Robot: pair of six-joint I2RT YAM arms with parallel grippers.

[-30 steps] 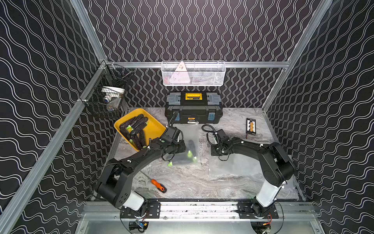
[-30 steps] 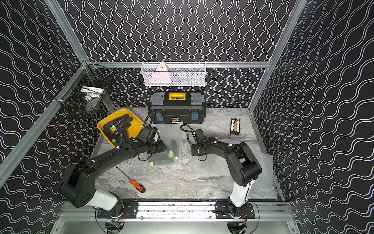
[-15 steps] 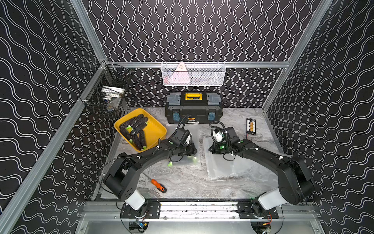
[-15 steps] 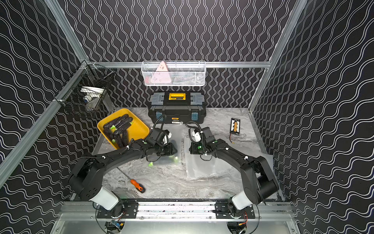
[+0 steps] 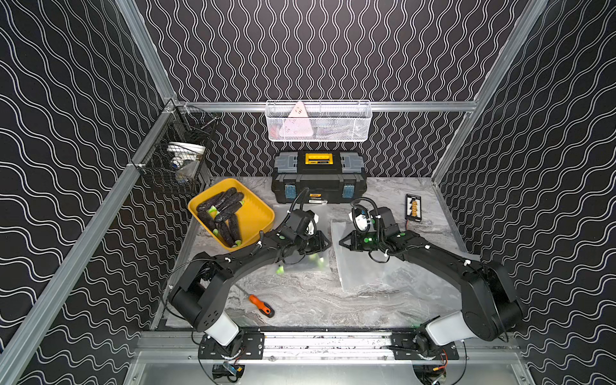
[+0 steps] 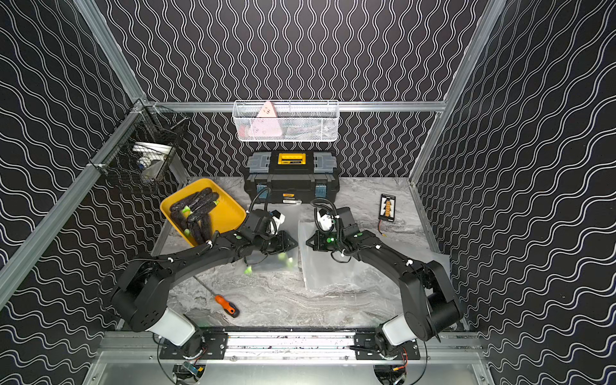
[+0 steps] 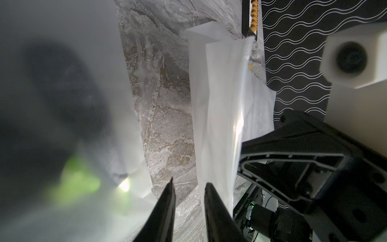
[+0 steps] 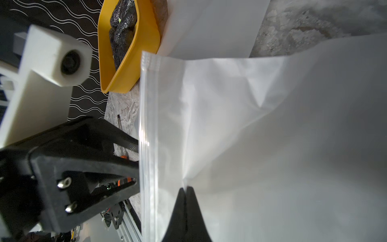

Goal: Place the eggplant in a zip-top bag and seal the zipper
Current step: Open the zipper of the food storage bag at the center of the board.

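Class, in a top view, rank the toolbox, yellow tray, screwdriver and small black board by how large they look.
1. toolbox
2. yellow tray
3. screwdriver and small black board: not ranked, since one looks longer and the other wider.

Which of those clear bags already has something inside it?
The bag by the left gripper: green stems show through it. The bag pinched by the right gripper looks empty.

Dark purple eggplants with green stems (image 5: 221, 213) piled in yellow plastic tray (image 5: 256, 216). More showing through frosted translucent zip-top bag (image 5: 301, 266) on grey marble surface (image 5: 316, 300). Second frosted zip-top bag (image 5: 363, 273) just beside, zipper edge (image 8: 148, 125) raised.
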